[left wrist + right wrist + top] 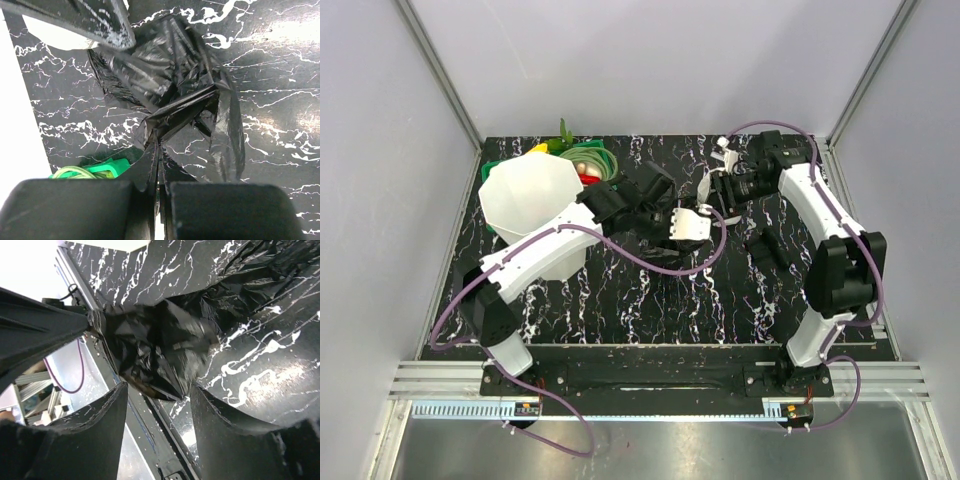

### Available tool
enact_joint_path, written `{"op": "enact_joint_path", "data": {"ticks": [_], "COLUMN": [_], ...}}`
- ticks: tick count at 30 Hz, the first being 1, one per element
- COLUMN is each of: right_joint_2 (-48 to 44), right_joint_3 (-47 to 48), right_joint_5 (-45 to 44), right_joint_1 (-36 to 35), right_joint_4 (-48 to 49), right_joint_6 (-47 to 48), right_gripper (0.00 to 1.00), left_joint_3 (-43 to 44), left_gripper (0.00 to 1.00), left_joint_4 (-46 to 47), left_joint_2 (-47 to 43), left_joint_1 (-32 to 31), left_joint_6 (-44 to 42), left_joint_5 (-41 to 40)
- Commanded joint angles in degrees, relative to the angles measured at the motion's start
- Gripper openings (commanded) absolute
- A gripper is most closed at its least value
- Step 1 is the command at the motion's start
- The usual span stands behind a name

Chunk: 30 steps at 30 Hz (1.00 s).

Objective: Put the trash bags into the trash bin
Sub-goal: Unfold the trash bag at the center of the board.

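Pale grey walls (650, 60) closed in a black tabletop veined with white (650, 300), with both arms bolted at its near edge. Toward the left of the top view stood the tall white translucent plastic bin (520, 200), upright, its faceted rim open to the camera. Close behind it sat a green basket (603, 160) holding yellow, red and green things; whether basket and bin touched could not be made out. The glossy black plastic film bag (655, 200) hung crumpled from the left gripper above the tabletop, just to the right of the bin, outside it, between the two grippers. The left gripper (159, 152) reached across in front of the bin to the side of the bag nearest the bin. In the left wrist view its jaws were pressed together on a raised fold of the film, and the rest of the bag spread away from them in shiny creases over the table. The right gripper (160, 390) came in from the far right and pointed toward the bag. Its two dark fingers (95, 440) stood apart, with a bunched, partly blurred mass of film just beyond their tips.
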State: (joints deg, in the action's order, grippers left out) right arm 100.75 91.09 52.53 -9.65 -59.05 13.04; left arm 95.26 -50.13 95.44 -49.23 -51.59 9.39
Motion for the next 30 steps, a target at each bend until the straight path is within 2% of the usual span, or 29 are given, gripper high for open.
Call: {"op": "enact_joint_path", "data": {"ticks": [1, 8, 16, 30], "right_joint_2": [2.4, 2.6, -2.0, 2.8], "right_joint_3": [1.5, -0.4, -2.7, -2.8], "right_joint_5": [4.0, -1.5, -9.1, -2.7], "right_joint_1": [-1.2, -1.7, -0.6, -0.8], "right_joint_4": [1.7, 2.2, 0.4, 0.9], "right_joint_6": [-1.0, 0.8, 3.1, 1.0], "right_gripper": [0.59, 0.62, 0.64, 0.68], "left_joint_3": [2.1, 2.0, 1.6, 2.0], "left_gripper": [0.00, 0.00, 0.00, 0.00], "left_joint_4": [2.8, 3.5, 4.5, 5.0], "left_joint_2": [0.5, 0.9, 0.5, 0.6], "left_joint_1": [-1.0, -1.3, -1.3, -1.4], "left_joint_6": [0.9, 0.5, 0.4, 0.5], "left_joint_5": [-2.1, -2.6, -6.1, -5.8]}}
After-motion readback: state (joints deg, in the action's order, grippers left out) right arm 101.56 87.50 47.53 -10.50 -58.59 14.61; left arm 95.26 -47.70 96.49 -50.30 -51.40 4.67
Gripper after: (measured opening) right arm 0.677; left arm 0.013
